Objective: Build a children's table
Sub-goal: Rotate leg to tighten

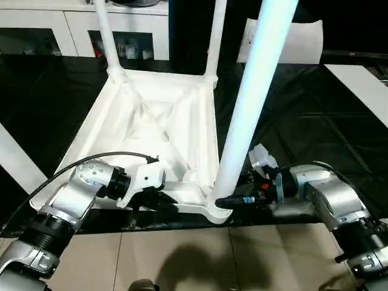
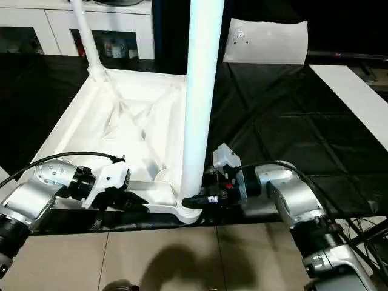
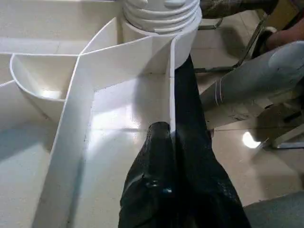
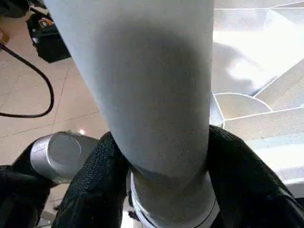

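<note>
The tabletop lies ribbed side up on the black counter. The right claw grasps a leg standing in the near corner socket, while the left claw pinches the tabletop's near rim

Flat white sheet, white cabinets

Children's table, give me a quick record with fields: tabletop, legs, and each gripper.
tabletop: the tabletop lies upside down, ribbed side up, on the black surface
legs fitted: four stand in corner sockets, two far legs and two near legs
left gripper: shut on the tabletop's near rim
right gripper: shut on a near leg's base
</note>
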